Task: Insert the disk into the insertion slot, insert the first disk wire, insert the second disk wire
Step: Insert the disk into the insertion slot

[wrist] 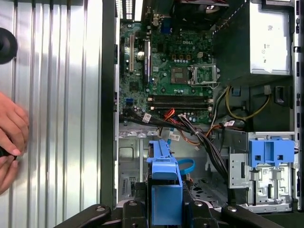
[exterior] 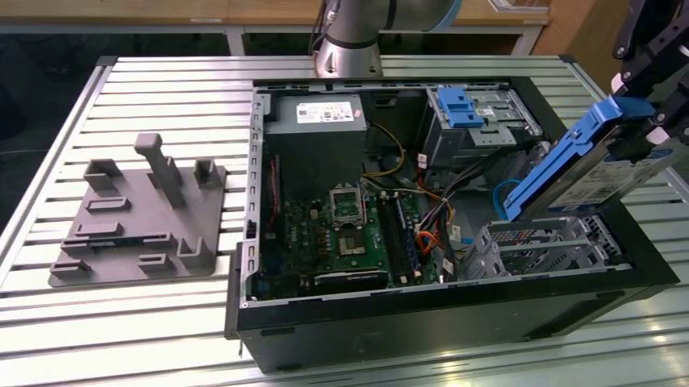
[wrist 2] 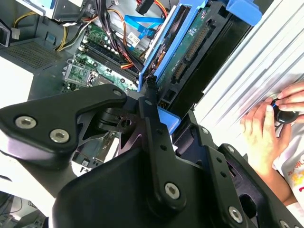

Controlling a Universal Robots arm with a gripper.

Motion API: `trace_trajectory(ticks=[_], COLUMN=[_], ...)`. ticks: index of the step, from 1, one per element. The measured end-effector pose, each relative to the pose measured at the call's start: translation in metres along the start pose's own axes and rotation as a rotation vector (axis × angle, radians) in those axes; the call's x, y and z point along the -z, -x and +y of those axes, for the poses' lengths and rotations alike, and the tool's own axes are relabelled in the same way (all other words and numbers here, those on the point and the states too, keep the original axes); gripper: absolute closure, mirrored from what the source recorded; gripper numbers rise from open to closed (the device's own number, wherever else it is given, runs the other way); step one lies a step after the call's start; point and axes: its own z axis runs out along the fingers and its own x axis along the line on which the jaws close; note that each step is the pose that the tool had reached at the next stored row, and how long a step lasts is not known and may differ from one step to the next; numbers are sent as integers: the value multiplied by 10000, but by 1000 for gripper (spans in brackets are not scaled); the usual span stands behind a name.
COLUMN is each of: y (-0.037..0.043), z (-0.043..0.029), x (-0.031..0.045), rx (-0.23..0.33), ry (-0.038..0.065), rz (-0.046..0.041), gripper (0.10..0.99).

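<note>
— What do we have closest in the exterior view?
— The open computer case, lying on its side on the slatted table. In the case's near corner, on the exterior view's right, sits the insertion slot, a bare perforated bay.
— And where is the disk?
— We see the disk above that same corner of the case. It is steeply tilted, with its lower end down at the slot's upper edge and its upper end up in the gripper. It is not seated in the slot. We cannot tell whether the two touch.
— The jaws?
— In the second wrist view we see them pinched tight on the end of the disk's blue carrier.
— What lies deeper in the case?
— The green motherboard covers the case floor, with loose cables between it and the slot. Against the case's far wall stand the power supply and a taller cage with a blue latch.
— Outside the case?
— A grey fixture plate lies on the exterior view's left of the case. In the first wrist view, a person's hands hold a small black object beside the case.
</note>
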Motion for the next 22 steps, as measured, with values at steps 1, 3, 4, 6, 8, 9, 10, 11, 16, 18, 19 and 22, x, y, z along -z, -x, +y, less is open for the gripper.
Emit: trace_trajectory(ticks=[1, 3, 4, 6, 8, 9, 10, 11, 16, 18, 19, 22], y=[0, -2, -3, -4, -6, -8, -8, -9, -13, -15, -16, -18], z=[0, -1, -1, -2, -2, -2, -3, -3, -4, -4, -4, -5], x=[-6, -20, -28, -43, -59, -68, -75, -84, -117, -130, -138, -159], rx=[-1, 0, 0, 0, -1, -1, 0, 0, 2, 2, 2, 2], ry=[1, 2, 2, 3, 5, 6, 6, 8, 13, 15, 16, 18], rz=[3, 3, 4, 5, 6, 6, 8, 9, 11, 11, 11, 13], gripper=[722, 722, 722, 722, 722, 722, 722, 722, 722, 722, 722, 722])
